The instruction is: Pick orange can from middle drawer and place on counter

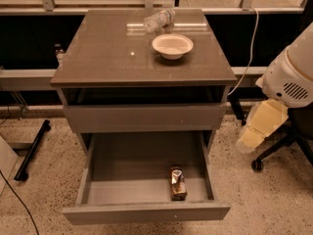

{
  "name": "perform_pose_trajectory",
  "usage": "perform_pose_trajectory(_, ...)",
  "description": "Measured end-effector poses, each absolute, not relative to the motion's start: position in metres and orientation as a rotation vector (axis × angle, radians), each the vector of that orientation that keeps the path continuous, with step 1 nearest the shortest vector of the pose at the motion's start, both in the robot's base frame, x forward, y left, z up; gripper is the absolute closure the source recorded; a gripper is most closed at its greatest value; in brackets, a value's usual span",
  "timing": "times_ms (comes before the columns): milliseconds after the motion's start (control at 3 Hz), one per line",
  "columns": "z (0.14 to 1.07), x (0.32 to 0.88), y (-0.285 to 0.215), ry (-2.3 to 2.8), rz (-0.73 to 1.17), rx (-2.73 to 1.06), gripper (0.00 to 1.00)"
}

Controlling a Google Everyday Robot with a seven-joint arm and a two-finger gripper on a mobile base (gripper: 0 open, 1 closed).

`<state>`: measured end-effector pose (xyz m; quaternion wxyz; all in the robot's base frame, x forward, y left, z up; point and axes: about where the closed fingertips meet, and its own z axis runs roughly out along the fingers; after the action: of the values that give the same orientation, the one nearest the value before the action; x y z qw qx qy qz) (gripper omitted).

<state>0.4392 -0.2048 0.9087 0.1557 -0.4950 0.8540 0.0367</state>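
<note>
Speckled terrazzo floor, dark glass wall behind, grey cabinet in the middle of the view

- counter (105, 50): glossy grey-brown slab, rectangular, reflecting light near the back
- white bowl (172, 45): round, shallow, matte, upright, right of centre on the counter
- clear plastic bottle (159, 19): lying on its side just behind the bowl
- upper drawer (145, 117): flat grey front, closed
- middle drawer (129, 161): pulled out, smooth grey inside, plain flat front
- orange can (178, 182): lies on its side on the drawer floor, right of centre, close to the front wall and near the right wall. Long axis runs front to back, nearly square to the drawer front. Shiny orange-gold metal with dark brown markings; which end is the top I cannot tell
- gripper (257, 127): pale yellow, hangs below the white rounded arm housing at the right edge, outside the cabinet and well apart from the can, beside a black chair base (274, 153). Released or clenched: cannot tell
</note>
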Motion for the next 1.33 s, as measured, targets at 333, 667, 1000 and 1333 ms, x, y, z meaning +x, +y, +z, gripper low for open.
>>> perform_pose_trajectory(333, 0.909, 0.439, -0.205, 2.446, 0.105, -1.418, 0.00)
perform_pose_trajectory(667, 0.893, 0.445, -0.189, 2.466, 0.150, -1.375, 0.00)
perform_pose_trajectory(1000, 0.842, 0.464, -0.147, 2.511, 0.247, -1.336, 0.00)
perform_pose_trajectory(1333, 0.803, 0.479, -0.123, 2.565, 0.316, -1.285, 0.00)
